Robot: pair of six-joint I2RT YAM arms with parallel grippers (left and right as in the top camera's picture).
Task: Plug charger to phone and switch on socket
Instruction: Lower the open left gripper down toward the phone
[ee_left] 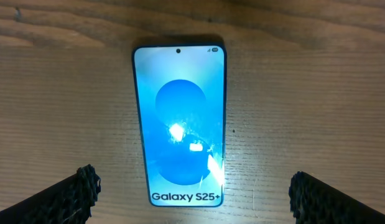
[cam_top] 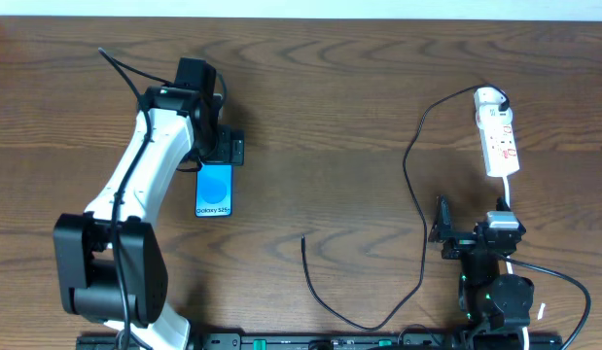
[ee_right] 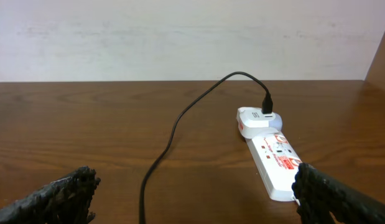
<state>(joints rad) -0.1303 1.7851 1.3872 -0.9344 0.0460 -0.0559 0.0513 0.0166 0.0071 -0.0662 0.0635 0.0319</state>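
Observation:
The phone (cam_top: 214, 191) lies flat on the wooden table, its blue screen up. My left gripper (cam_top: 220, 154) hovers over its far end, open and empty. In the left wrist view the phone (ee_left: 180, 106) lies between the wide-apart fingers of the left gripper (ee_left: 193, 183). The black charger cable (cam_top: 414, 194) runs from a white adapter (cam_top: 489, 97) on the socket strip (cam_top: 499, 141) in a long loop to its free plug tip (cam_top: 302, 237). My right gripper (cam_top: 471, 231) is open and empty, in front of the strip (ee_right: 276, 162) and the cable (ee_right: 173, 130).
The strip's white cord (cam_top: 510, 190) runs toward the right arm's base. A black rail (cam_top: 320, 340) lines the table's front edge. A pale wall (ee_right: 180, 37) stands behind the table in the right wrist view.

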